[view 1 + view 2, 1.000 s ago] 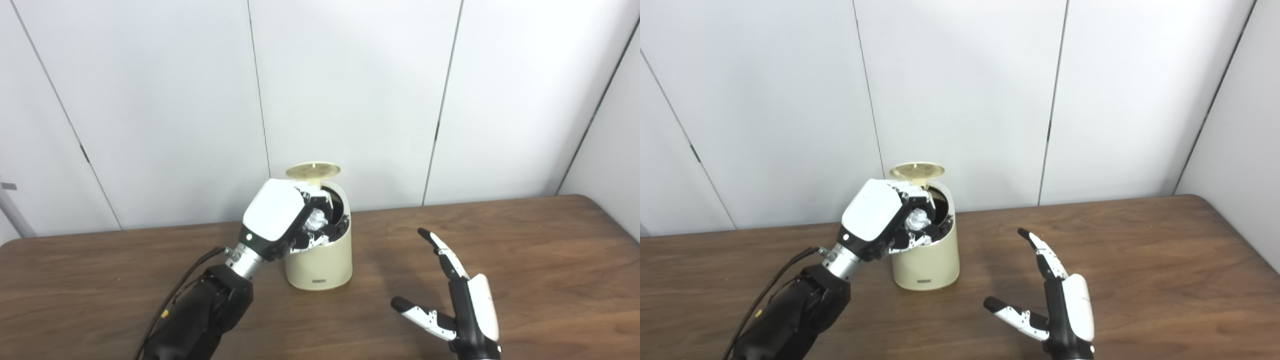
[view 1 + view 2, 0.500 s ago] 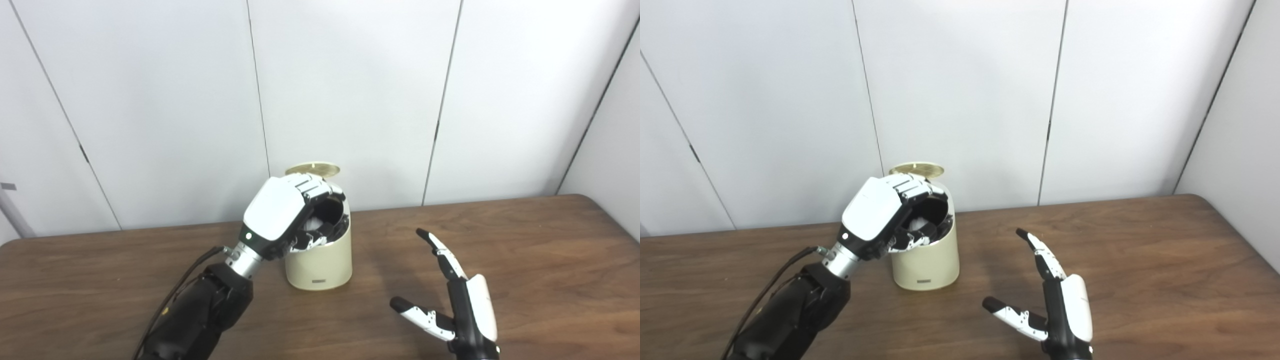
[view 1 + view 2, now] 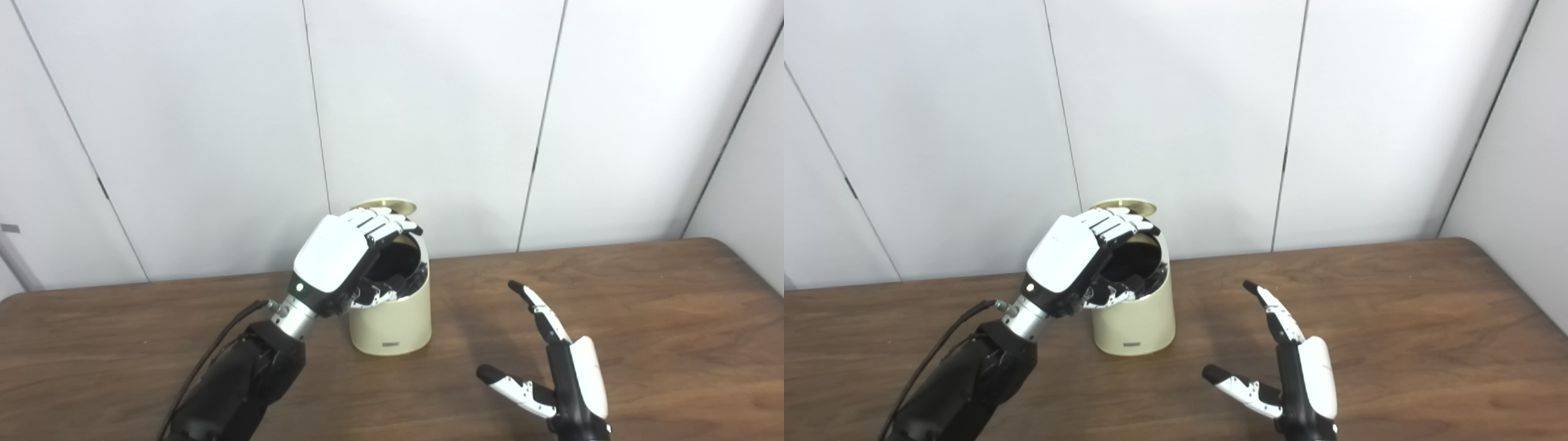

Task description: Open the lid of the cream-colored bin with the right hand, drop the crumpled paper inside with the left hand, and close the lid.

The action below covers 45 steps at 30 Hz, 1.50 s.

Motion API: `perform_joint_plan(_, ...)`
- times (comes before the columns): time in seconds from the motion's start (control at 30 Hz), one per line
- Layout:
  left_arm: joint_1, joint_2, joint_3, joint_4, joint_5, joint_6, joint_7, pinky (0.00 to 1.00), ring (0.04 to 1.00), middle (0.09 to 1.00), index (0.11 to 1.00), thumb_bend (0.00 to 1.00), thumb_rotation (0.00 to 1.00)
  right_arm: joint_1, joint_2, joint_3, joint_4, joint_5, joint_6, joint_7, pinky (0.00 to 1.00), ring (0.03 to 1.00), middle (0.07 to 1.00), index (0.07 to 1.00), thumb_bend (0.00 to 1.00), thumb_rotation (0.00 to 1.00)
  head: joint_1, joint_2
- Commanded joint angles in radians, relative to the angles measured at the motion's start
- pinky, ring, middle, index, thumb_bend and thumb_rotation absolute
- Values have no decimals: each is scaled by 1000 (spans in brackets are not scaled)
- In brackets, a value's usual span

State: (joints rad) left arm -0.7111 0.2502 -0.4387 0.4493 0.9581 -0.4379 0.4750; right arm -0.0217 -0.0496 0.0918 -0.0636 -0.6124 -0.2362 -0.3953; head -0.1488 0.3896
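Probably a lab or test room, bare white wall panels with dark seams stood behind a wood-grain table, nothing domestic around it.

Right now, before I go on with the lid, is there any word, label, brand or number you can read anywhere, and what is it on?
Small dark label low on the front of the cream-colored plastic bin: too small and blurred to read.
Nothing else bears readable text: not the wooden table, nor the white wall panels.
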Motion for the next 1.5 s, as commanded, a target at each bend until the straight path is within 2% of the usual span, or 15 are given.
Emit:
perform_joint_plan(0.0,-10,15,24,-45,-17,-10,27,622,727,709,698,986,5,41,35,19,33,11,-14,-7,849,885,882,873,815,810,2,1)
perform_joint_plan(0.1,32,16,48,-100,-22,-18,58,548,645,629,626,965,0,36,28,15,38,16,-15,-5,851,891,888,880,821,820,13,0)
perform_joint_plan(0.17,67,19,67,-147,-49,-22,47,516,611,603,603,963,0,32,22,12,45,23,-22,-6,846,887,884,879,806,810,21,1)
perform_joint_plan(0.27,130,24,106,-233,-156,-26,-27,484,585,605,607,976,93,29,15,8,51,33,-29,-5,859,889,880,872,801,804,31,3)
perform_joint_plan(0.4,221,31,166,-349,-343,-23,-144,484,614,647,645,955,213,28,4,3,51,35,-18,-1,837,887,884,873,827,831,46,1)
perform_joint_plan(0.63,343,34,268,-485,-445,-17,-225,516,648,666,665,924,283,27,-10,-3,52,47,-20,2,844,881,878,857,830,824,63,3)
perform_joint_plan(0.73,396,22,314,-528,-529,-13,-249,517,640,657,651,917,284,26,-17,-4,54,44,-23,1,845,877,872,854,819,824,69,7)
perform_joint_plan(0.83,456,7,356,-545,-633,10,-278,537,650,663,647,888,303,25,-24,-7,55,46,-24,2,852,878,869,847,816,828,72,8)
perform_joint_plan(0.9,501,2,384,-538,-702,15,-295,555,663,676,659,855,352,24,-28,-8,54,45,-23,2,852,876,868,845,813,833,74,8)
perform_joint_plan(1.03,579,0,430,-515,-763,26,-322,575,677,707,694,790,460,23,-36,-14,53,53,-21,7,852,875,868,852,811,829,84,12)
perform_joint_plan(1.23,665,-22,474,-478,-805,51,-342,625,714,735,735,753,554,22,-49,-21,58,67,-35,10,860,875,866,849,801,823,90,15)
perform_joint_plan(1.47,698,-50,497,-437,-794,33,-338,642,735,740,733,663,538,24,-66,-30,62,81,-42,11,862,874,865,851,805,824,95,24)
